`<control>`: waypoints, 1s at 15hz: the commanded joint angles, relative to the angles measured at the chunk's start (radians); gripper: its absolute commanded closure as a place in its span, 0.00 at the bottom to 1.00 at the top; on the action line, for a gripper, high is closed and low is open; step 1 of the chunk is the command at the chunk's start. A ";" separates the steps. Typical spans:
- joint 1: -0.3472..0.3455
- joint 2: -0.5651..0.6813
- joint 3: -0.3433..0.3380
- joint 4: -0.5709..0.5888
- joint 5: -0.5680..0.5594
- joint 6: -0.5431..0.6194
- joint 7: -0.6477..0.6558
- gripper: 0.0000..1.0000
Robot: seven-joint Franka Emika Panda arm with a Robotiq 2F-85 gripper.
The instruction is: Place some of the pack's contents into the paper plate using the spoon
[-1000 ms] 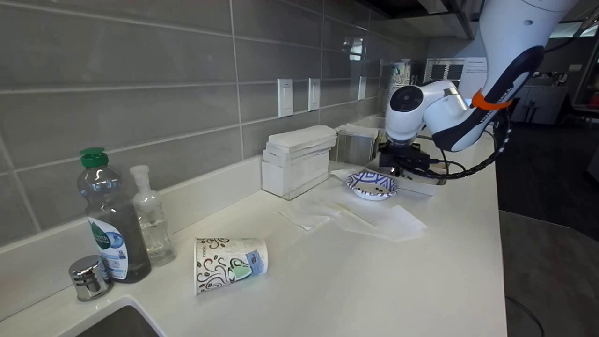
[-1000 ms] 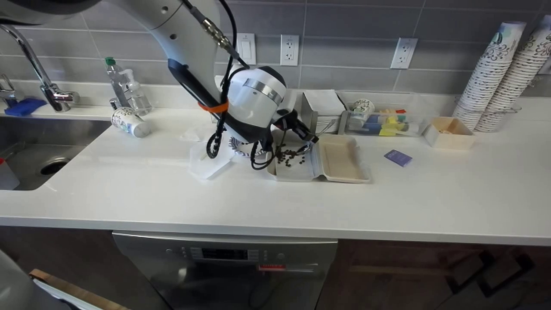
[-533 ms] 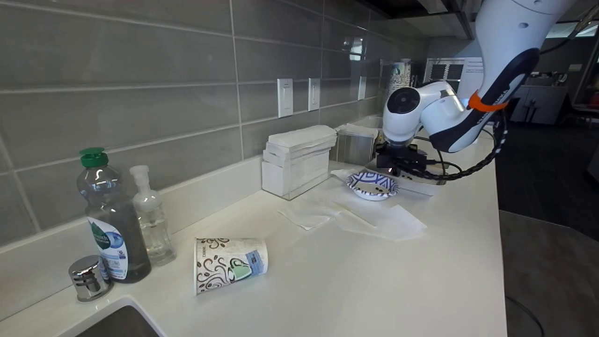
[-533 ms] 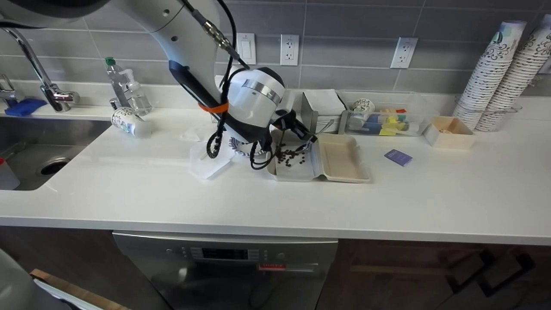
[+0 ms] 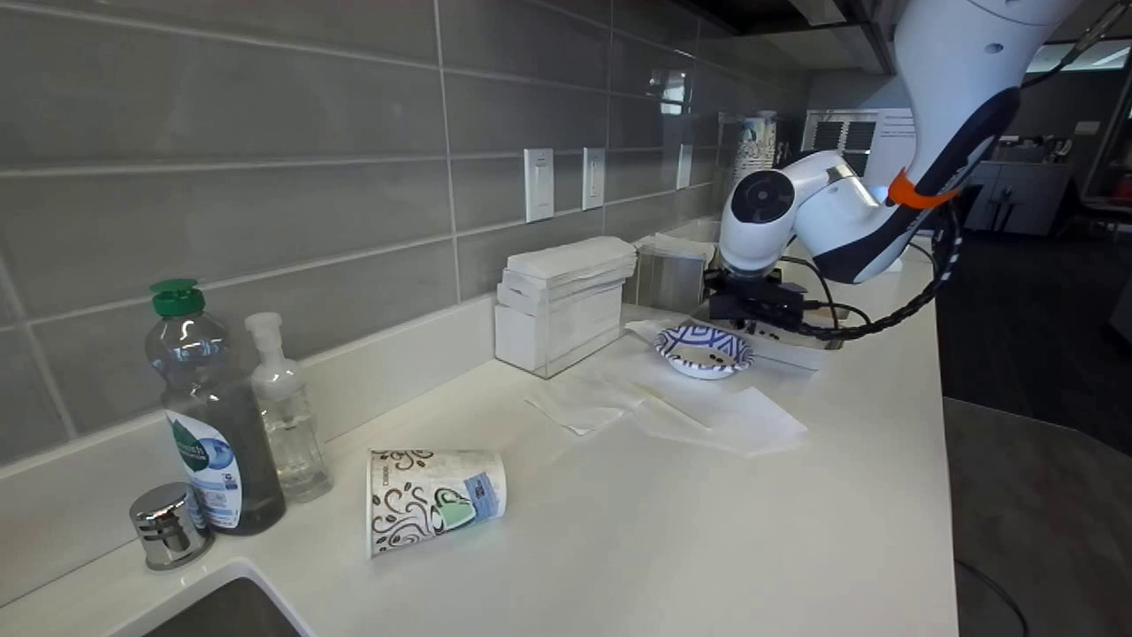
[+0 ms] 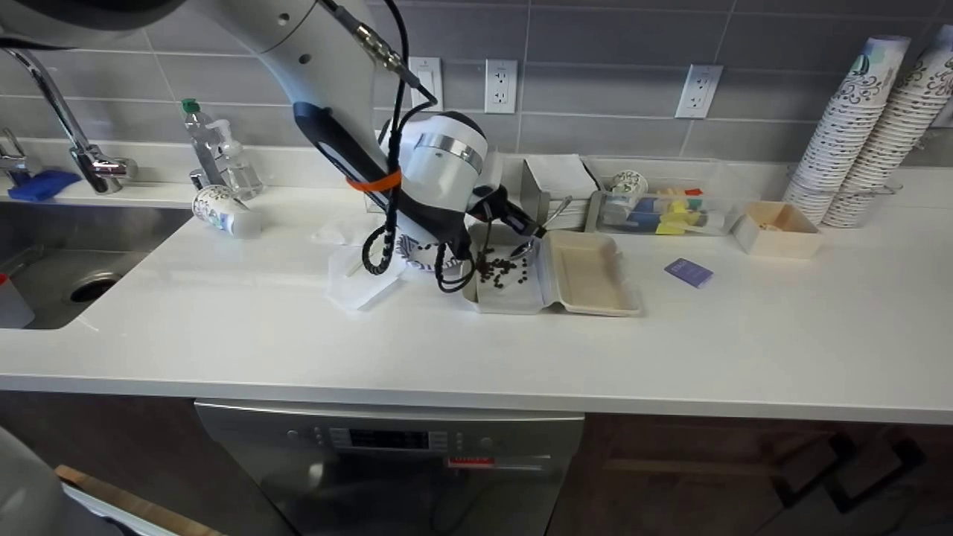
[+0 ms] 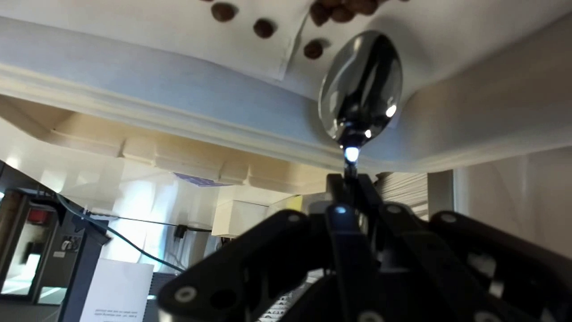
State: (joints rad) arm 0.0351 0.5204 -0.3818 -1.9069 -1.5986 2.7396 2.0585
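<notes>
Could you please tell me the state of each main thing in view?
Pack: open, dark beans inside
Spoon: held by the handle, no beans visible on it
Gripper: shut on the spoon
Paper plate: upright, a few dark bits inside
Patterned cup: lying on its side
Soap bottle: upright, capped
Pump bottle: upright
Paper cups: nested in two stacks
Napkins: stacked

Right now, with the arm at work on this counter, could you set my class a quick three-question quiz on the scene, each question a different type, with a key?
1. True or false: the gripper is shut on the spoon.

2. Multiple choice: what is the spoon's bowl above?
A) the sink
B) the open pack
C) the cup stacks

3. Fill in the blank: the patterned paper cup nearest the green-capped bottle lies on its ____.

Key: 1 true; 2 B; 3 side.
</notes>
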 commanded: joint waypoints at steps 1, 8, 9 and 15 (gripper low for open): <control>0.015 0.013 -0.007 0.000 -0.065 -0.009 0.045 0.98; 0.006 0.012 0.001 -0.016 -0.073 0.009 0.014 0.98; 0.005 0.011 0.002 -0.019 -0.071 0.015 0.007 0.98; -0.009 -0.001 0.017 -0.031 -0.027 0.058 -0.040 0.98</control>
State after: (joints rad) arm 0.0397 0.5283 -0.3758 -1.9169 -1.6516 2.7528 2.0451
